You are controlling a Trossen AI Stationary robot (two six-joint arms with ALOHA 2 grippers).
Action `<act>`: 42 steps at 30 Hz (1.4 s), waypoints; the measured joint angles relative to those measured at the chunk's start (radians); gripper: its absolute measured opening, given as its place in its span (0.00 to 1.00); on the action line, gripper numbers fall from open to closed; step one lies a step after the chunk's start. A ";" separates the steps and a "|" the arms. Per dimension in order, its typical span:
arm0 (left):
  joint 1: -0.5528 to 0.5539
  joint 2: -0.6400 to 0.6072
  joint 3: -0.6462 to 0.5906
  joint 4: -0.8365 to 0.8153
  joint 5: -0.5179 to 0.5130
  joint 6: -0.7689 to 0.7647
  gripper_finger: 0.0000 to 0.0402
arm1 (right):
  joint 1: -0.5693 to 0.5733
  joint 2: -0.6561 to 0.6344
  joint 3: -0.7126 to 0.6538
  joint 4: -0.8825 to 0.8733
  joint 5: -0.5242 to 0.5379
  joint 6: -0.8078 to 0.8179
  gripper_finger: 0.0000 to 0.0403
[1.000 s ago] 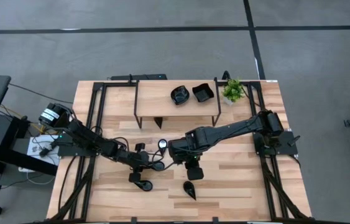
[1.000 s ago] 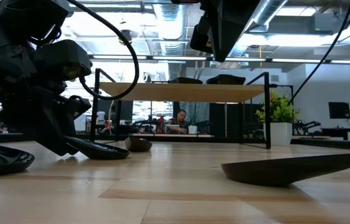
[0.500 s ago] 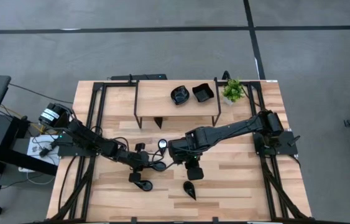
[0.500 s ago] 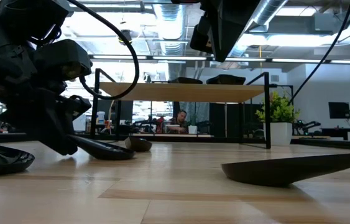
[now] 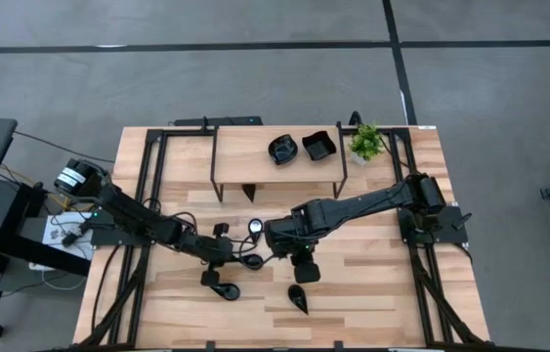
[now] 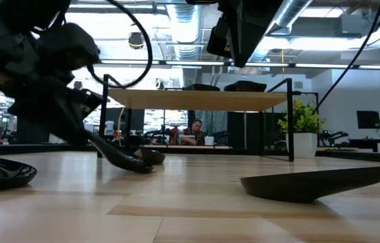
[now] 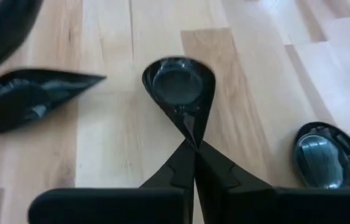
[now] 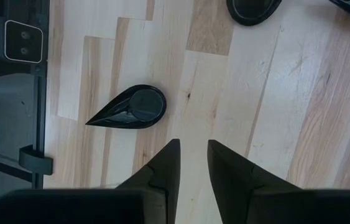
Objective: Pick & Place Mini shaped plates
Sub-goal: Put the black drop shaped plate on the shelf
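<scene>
The left gripper (image 7: 194, 144) has just closed. A moment ago its fingers (image 7: 176, 169) were spread apart; now they are pressed together on the pointed tip of a small shiny black teardrop-shaped plate (image 7: 179, 87). In the low view the plate (image 6: 123, 158) now tilts, with its pinched end up off the wooden counter (image 5: 372, 269) and its far end down. It was lying flatter before. So the pick seems to have begun, and the plate sits near the middle of the counter, by the left arm.

The right gripper (image 8: 192, 155) has not moved. Its fingers are a little apart and hold nothing. It hangs over another black teardrop plate (image 8: 129, 108) that lies flat on the counter.

Two more black plates (image 5: 282, 149) already sit on the small wooden shelf (image 5: 245, 149) at the back.
</scene>
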 joint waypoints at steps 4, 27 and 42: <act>0.000 -0.039 0.000 -0.015 -0.004 0.032 0.02 | 0.000 0.000 0.000 0.000 0.000 0.000 0.19; 0.042 -0.075 0.000 -0.030 -0.004 0.035 0.17 | 0.000 0.000 0.000 0.000 -0.002 0.012 0.19; 0.056 -0.025 0.001 0.066 0.022 0.027 0.48 | 0.000 0.000 0.000 0.003 -0.002 0.011 0.19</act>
